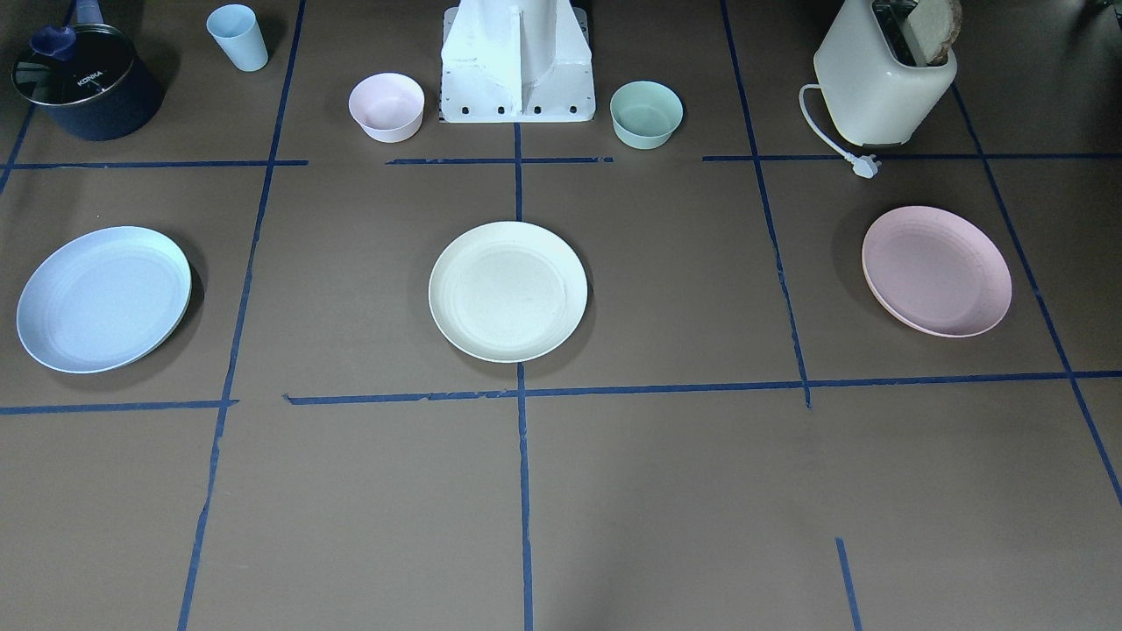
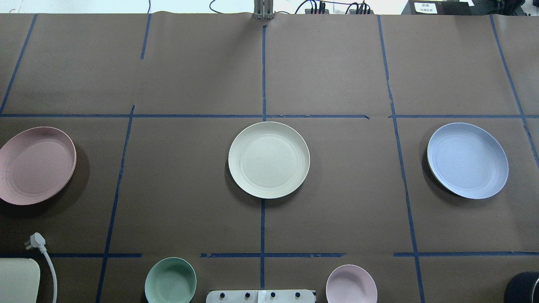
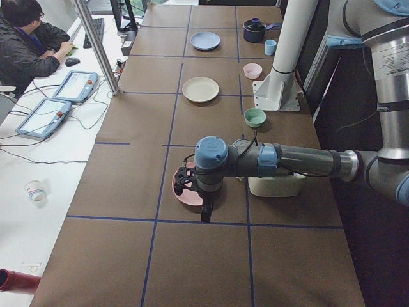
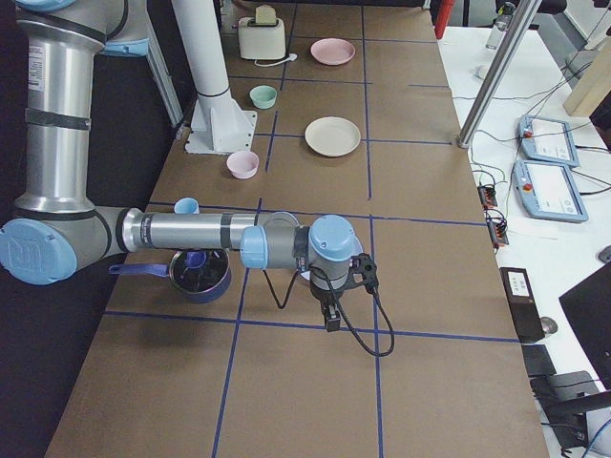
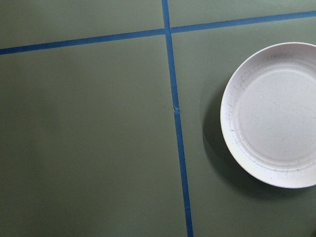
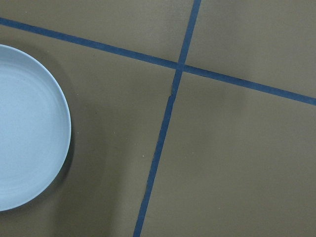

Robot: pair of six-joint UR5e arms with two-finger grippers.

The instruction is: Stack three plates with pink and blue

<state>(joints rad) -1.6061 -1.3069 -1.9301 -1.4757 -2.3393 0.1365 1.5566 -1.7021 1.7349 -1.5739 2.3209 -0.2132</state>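
Plates, handling: they look like light, stiff moulded plastic with a matt finish, probably not fragile. They lie flat on the paper-covered table (image 2: 337,189), so a finger likely cannot get under them.
Grip point (judgement): pinch the raised rim, one finger inside the lip and one outside, on the edge nearest the arm. A shallow lip may slip if the plate is tilted, so carry it level.
Near row, robot's side: toaster (image 1: 881,83) on the robot's far left, green bowl (image 2: 170,281) and pink bowl (image 2: 351,284) either side of the base, then cup (image 1: 238,37) and lidded pot (image 1: 88,83) on the far right.
Middle row: pink plate (image 2: 37,165) on the robot's left, cream plate (image 2: 268,160) centre, blue plate (image 2: 467,160) right. They sit well apart and none is stacked.
Left gripper (image 3: 206,211): hangs above the table beside the pink plate, towards the table's outer end. Only the side view shows it, so I cannot tell whether the fingers are apart or together.
Right gripper (image 4: 331,313): hangs likewise near the blue plate, again in a side view only, so I cannot tell.
Count: plates 3 (1 pink, 1 cream, 1 blue), bowls 2, cup 1, pot 1, toaster 1, grippers 2.
Stack target (judgement): the cream plate at centre is the likely base.
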